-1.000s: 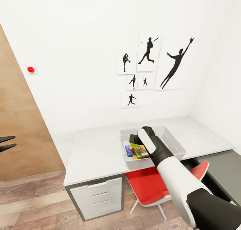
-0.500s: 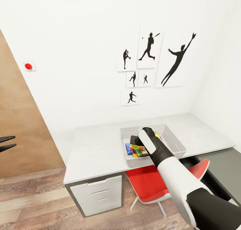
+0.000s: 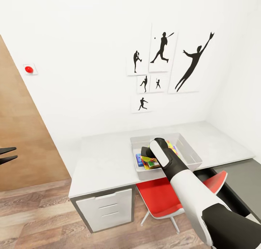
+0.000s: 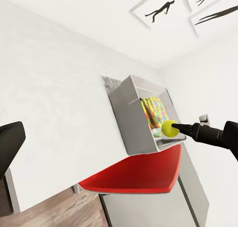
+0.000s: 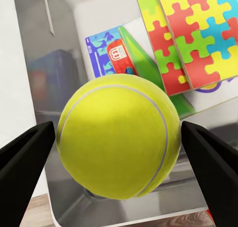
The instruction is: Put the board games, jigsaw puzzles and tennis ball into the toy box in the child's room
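Observation:
My right gripper is shut on the yellow tennis ball, holding it just above the open grey toy box on the white desk. From the left wrist view the ball hangs at the box's near rim. Inside the box lie two colourful jigsaw puzzles and board games, partly under the ball. In the head view my right wrist partly covers the gripper and ball. My left gripper is open and empty, far left of the desk.
The white desk stands against the wall with drawers under its left side. A red chair is tucked beneath the box. A wooden panel lies to the left, and wall pictures hang above.
The whole head view has shifted slightly, so the camera moved. My right gripper has kept the ball over the box, and the left gripper has stayed in place.

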You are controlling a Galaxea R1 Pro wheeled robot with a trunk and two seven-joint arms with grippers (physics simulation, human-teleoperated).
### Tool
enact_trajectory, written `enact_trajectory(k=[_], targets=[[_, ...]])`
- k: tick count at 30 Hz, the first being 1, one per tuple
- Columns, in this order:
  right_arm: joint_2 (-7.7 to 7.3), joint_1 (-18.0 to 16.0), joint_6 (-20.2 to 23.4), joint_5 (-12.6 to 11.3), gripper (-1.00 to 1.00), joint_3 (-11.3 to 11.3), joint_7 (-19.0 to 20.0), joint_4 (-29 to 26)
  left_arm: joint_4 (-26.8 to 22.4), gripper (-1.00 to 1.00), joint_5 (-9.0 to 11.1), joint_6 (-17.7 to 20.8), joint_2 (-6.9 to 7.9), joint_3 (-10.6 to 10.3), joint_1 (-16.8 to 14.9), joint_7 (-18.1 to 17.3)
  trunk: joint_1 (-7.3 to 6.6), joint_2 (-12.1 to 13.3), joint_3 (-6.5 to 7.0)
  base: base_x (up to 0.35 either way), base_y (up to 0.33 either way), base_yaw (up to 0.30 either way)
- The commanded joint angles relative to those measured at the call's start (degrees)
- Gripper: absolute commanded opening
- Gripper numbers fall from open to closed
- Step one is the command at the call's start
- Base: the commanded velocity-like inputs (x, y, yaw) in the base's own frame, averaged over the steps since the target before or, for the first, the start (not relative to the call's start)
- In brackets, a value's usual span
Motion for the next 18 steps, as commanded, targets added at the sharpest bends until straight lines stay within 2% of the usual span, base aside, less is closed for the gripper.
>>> enact_trajectory(k=[1, 8, 9, 18], targets=[[-0.03, -0.1, 0.1, -0.6, -1.00, 0.2, -0.6, -0.1, 0.0, 1.00, 0.3, 0.6, 0.07, -0.5, -0.1, -0.3, 0.04, -0.1, -0.13, 0.000, 0.000, 0.000], [-0.02, -0.1, 0.1, -0.6, -1.00, 0.1, -0.6, 0.0, 0.0, 1.00, 0.3, 0.4, 0.06, -0.5, -0.1, -0.3, 0.04, -0.1, -0.14, 0.000, 0.000, 0.000], [-0.02, -0.1, 0.1, -0.6, 1.00, 0.1, -0.6, 0.0, 0.0, 1.00, 0.3, 0.4, 0.05, -0.5, -0.1, -0.3, 0.04, -0.1, -0.14, 0.000, 0.000, 0.000], [-0.15, -0.1, 0.2, -0.7, 1.00, 0.1, -0.6, 0.0, 0.0, 1.00, 0.3, 0.4, 0.07, -0.5, -0.1, -0.3, 0.04, -0.1, -0.14, 0.000, 0.000, 0.000]])
